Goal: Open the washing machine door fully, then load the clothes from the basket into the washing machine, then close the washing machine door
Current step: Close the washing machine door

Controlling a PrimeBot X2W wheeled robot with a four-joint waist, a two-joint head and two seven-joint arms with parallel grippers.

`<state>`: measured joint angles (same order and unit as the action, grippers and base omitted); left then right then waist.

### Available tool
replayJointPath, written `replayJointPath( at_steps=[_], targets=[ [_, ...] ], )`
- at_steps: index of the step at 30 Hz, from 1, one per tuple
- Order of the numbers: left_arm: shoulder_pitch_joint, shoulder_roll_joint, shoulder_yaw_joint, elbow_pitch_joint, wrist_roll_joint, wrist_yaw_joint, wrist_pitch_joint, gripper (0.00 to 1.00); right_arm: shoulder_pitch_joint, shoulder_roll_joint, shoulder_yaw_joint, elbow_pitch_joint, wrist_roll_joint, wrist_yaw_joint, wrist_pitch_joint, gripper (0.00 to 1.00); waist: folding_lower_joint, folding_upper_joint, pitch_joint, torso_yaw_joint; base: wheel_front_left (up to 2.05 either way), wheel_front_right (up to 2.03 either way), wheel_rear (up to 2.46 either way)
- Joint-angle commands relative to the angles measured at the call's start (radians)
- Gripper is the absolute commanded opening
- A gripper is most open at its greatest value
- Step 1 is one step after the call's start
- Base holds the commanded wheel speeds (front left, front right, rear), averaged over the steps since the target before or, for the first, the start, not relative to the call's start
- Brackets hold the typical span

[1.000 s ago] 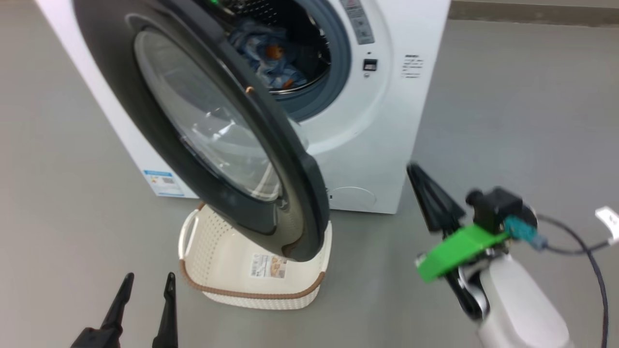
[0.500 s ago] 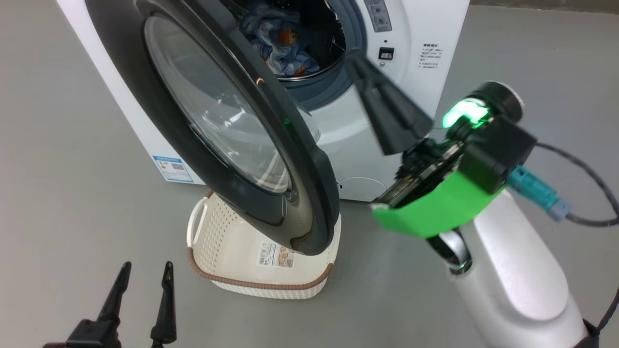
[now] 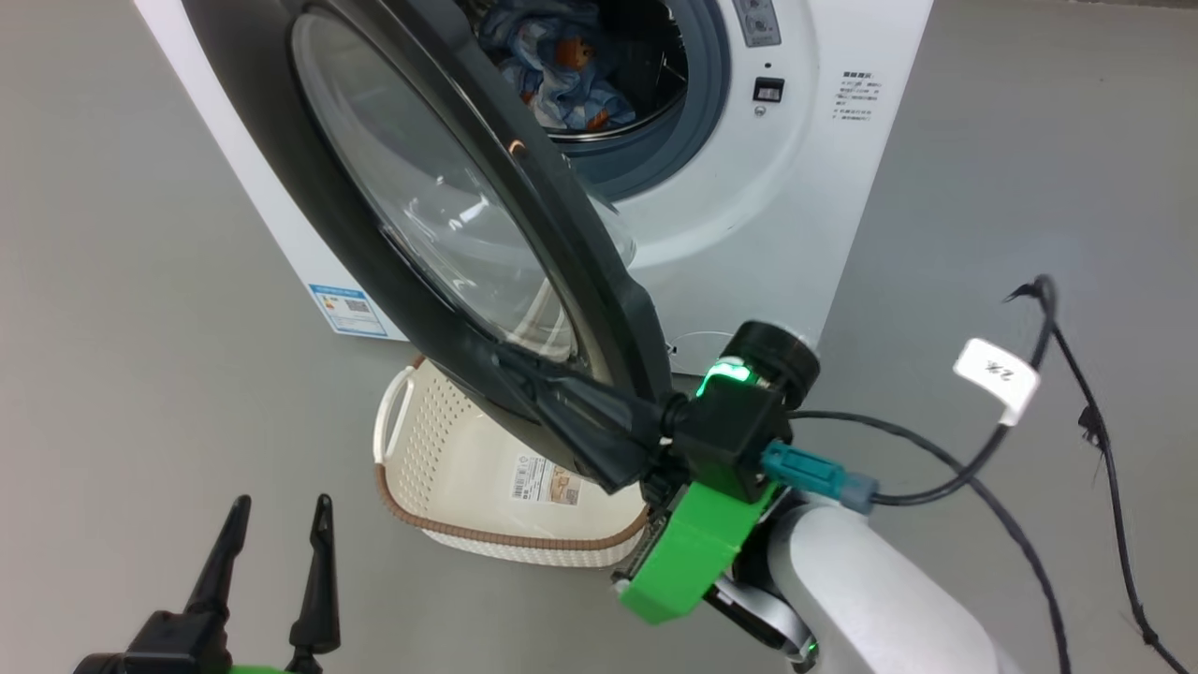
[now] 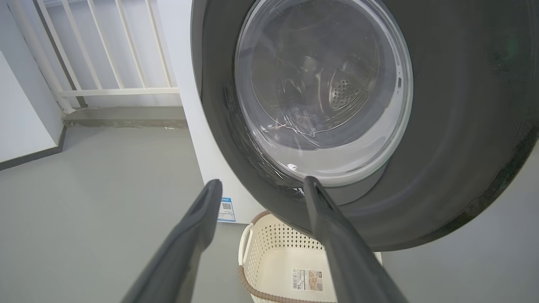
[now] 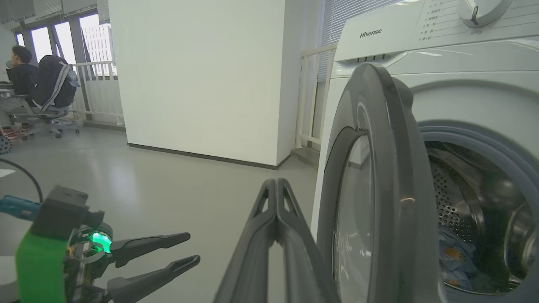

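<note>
Head view: left gripper (image 3: 278,552) hung low, jaws spread, holding nothing. Right gripper (image 3: 533,379) had its fingers pinched together, empty, laid along the outer face of the washing machine door (image 3: 402,215) near its lower free edge; actual contact was hard to confirm. Under that edge sat the basket (image 3: 421,431), emptied. The door stood about half open. Beyond it the clothes (image 3: 562,75) lay inside the drum (image 3: 669,70) of the washing machine (image 3: 749,215). The step looked like closing the door. To do it well: push flat on the outer face near the free edge, follow the door's swing, press until it latches. Check that no fabric hangs over the gasket (image 3: 711,140), and keep the left arm clear.
</note>
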<state>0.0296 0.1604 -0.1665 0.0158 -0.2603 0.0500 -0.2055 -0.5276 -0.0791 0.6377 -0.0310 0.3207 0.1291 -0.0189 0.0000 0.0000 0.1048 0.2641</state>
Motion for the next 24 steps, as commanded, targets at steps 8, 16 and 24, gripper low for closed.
replayJointPath(
  at_steps=[8,16,24],
  targets=[
    [-0.052,0.018,0.028,-0.01,-0.012,0.014,-0.014,1.0,-0.017,0.024,0.032,0.123,0.038,0.002,-0.03,0.0,0.0,0.0,0.009,0.006,0.0,0.0,0.0],
    [-0.055,0.018,0.022,-0.009,-0.015,0.019,-0.016,1.0,-0.084,0.02,0.03,0.223,0.041,0.002,-0.051,0.0,0.0,0.0,0.015,0.009,0.0,0.0,0.0],
    [-0.057,0.02,0.018,-0.015,-0.016,0.024,-0.022,1.0,-0.119,0.014,0.017,0.285,0.042,0.002,-0.06,0.0,0.0,0.0,0.028,0.015,0.0,0.0,0.0]
  ],
)
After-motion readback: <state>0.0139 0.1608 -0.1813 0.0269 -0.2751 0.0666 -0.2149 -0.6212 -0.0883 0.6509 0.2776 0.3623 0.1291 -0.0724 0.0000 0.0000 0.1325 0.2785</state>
